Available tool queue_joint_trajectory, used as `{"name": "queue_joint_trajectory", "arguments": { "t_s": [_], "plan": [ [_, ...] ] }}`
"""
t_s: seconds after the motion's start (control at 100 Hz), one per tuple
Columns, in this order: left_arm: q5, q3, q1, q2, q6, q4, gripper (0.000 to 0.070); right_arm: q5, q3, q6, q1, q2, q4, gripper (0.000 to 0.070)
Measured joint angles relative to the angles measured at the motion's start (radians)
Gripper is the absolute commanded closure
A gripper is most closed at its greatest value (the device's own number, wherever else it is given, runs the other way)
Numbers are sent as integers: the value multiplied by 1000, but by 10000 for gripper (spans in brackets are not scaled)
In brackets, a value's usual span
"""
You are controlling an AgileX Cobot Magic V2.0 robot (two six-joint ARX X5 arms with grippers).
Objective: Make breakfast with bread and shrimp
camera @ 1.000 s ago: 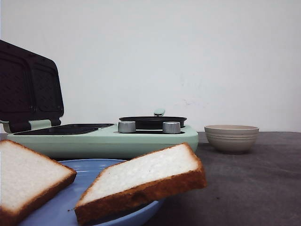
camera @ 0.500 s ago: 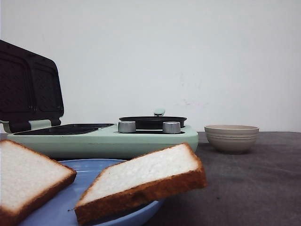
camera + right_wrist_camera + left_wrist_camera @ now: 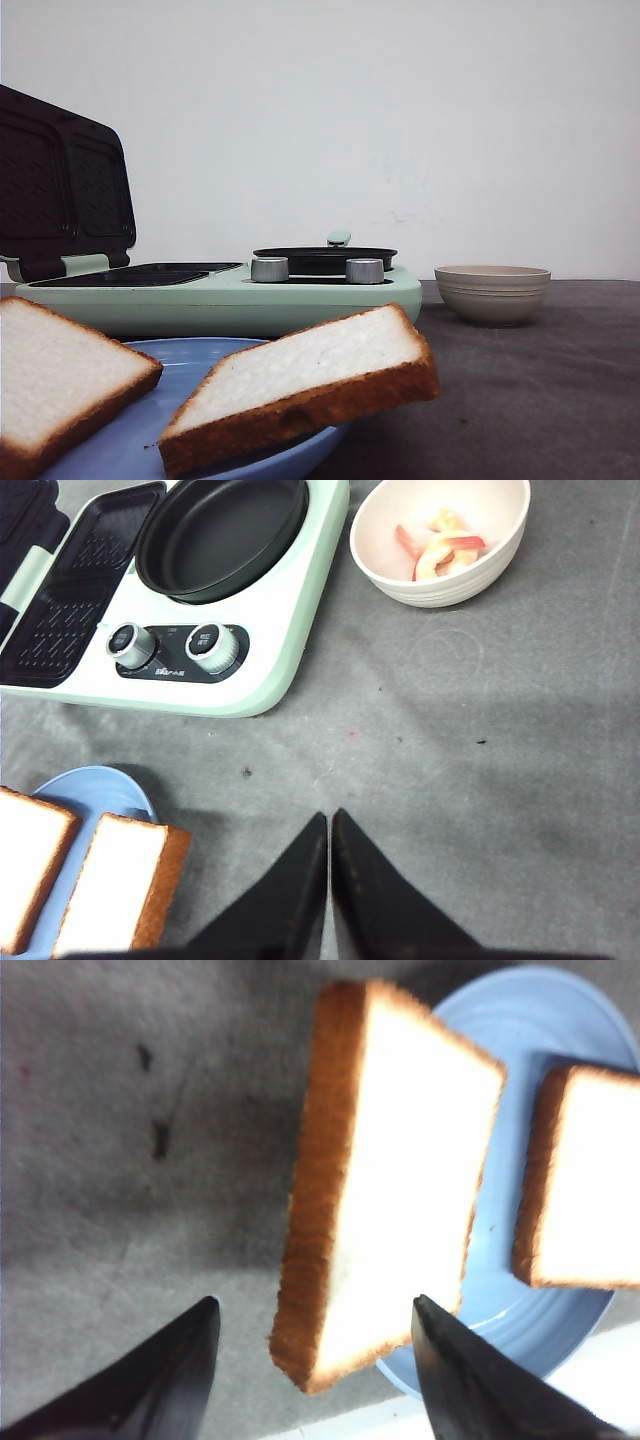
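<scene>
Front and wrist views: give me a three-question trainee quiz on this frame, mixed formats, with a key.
1. True or false: the shrimp lie in the pan.
2. How many bread slices rest on the blue plate?
3. Which gripper is open? A) left gripper B) right gripper C) both

Key:
1. False; they are in the beige bowl.
2. Two.
3. A; its fingers are spread near a slice's end, while the right fingers are closed together over the table.
</scene>
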Motion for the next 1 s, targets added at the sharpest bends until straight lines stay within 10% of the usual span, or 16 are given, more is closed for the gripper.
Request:
{"name": "queue_joint_trajectory", "arguments": {
  "t_s": [0.6, 0.76, 1.0],
  "plan": [
    [43, 0, -46, 197, 22, 114, 395, -12, 0, 0, 0, 0, -27, 700],
    [44, 0, -47, 200, 26, 133, 700, -12, 0, 0, 0, 0, -27, 700],
    [52, 7, -47, 200, 34, 133, 696, -12, 0, 0, 0, 0, -27, 700]
  ]
}}
